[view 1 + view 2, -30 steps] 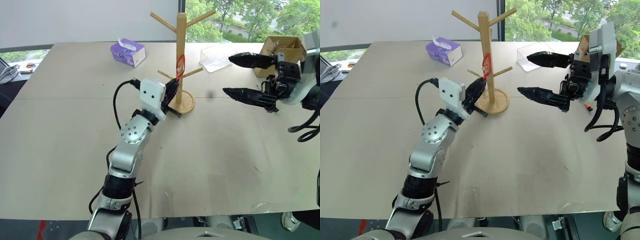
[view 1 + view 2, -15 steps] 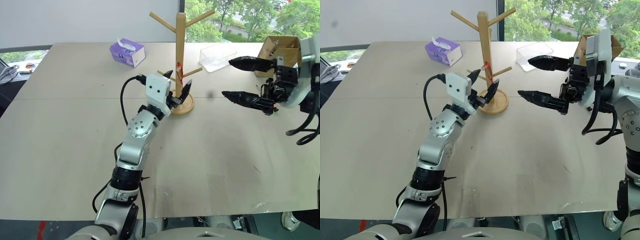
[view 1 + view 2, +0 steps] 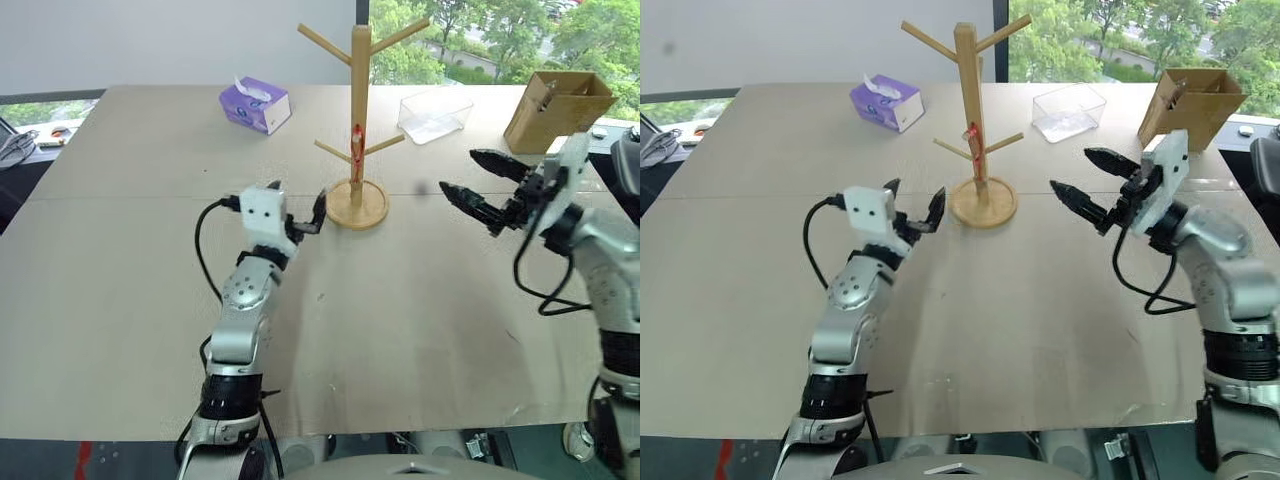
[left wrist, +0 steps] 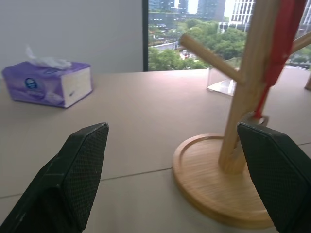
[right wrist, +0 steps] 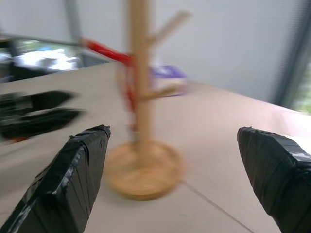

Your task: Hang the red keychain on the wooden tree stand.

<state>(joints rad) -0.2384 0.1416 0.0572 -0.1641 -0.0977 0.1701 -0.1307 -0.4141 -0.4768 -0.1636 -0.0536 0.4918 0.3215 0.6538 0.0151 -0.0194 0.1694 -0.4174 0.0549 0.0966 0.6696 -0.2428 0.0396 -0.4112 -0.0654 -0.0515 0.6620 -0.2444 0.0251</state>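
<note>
Beige table [image 3: 120, 300] | window trees [image 3: 500, 30] behind | wooden tree stand [image 3: 358, 110] central

A red keychain [image 3: 356, 143] hangs against the pale wooden tree stand [image 3: 358, 110]. The purple-and-white tissue box [image 3: 256, 104], brown box [image 3: 556, 108] and clear container [image 3: 434, 115] stand on a beige table [image 3: 420, 330]. Both grippers' fingers [image 3: 470, 205] are black.
</note>
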